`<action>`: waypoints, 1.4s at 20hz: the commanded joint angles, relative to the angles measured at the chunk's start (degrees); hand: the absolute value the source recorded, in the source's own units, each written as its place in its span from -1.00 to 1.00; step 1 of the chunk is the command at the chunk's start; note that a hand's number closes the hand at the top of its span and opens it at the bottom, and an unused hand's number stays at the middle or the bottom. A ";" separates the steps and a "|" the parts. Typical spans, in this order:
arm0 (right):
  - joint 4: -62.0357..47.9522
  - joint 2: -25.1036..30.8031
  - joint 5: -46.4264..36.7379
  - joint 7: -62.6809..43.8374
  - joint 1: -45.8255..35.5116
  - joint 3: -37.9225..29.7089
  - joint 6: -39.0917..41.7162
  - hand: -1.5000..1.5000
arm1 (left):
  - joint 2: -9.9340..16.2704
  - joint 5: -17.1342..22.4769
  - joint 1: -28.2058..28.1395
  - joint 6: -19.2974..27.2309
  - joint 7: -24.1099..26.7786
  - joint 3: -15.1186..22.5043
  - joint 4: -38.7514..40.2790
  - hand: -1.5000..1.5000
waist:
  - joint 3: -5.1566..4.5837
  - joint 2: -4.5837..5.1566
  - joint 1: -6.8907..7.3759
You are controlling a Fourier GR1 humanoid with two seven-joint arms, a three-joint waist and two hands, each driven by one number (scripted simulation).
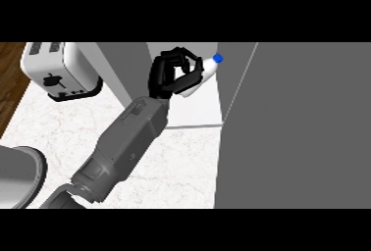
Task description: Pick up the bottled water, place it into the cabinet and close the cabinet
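The bottled water (208,68), white with a blue cap, lies tilted in my left hand (172,73), whose black fingers curl round its body. The cap points up and to the right, toward the edge of the cabinet door. Hand and bottle hover inside the open cabinet (194,110), above its pale shelf floor. The cabinet door (304,127) is a big grey panel that stands open and fills the right side of the view. My grey forearm runs down to the lower left. My right hand does not show.
A white toaster (58,71) stands on the marble counter (181,162) at the upper left, close to the cabinet's grey side wall (123,63). A grey rounded object (18,174) sits at the lower left edge. Wooden floor shows at the far left.
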State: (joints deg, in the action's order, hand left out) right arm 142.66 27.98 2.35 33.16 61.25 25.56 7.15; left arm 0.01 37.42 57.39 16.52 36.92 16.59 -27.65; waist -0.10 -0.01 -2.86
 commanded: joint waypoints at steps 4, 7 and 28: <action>6.26 -0.17 -2.31 -3.02 1.34 1.30 -2.60 -1.00 | -0.01 5.57 -13.07 -9.07 -3.10 9.75 -14.25 -1.00 | -0.01 -0.73 2.40; 6.79 0.90 -1.77 -1.81 2.65 0.25 -2.72 -1.00 | -0.01 7.56 -18.44 -8.94 -4.80 13.79 -22.29 -1.00 | 0.03 -0.95 2.72; 8.33 17.24 -14.90 -4.14 -3.90 5.44 2.17 1.00 | 26.76 6.32 -62.57 -14.20 1.46 18.74 -62.02 -1.00 | -0.41 -1.28 7.39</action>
State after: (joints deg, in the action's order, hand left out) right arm 142.86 39.78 -1.73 33.09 59.21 30.09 6.81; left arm 22.04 43.24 0.32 5.57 36.89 35.30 -85.14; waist -0.33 -1.03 3.29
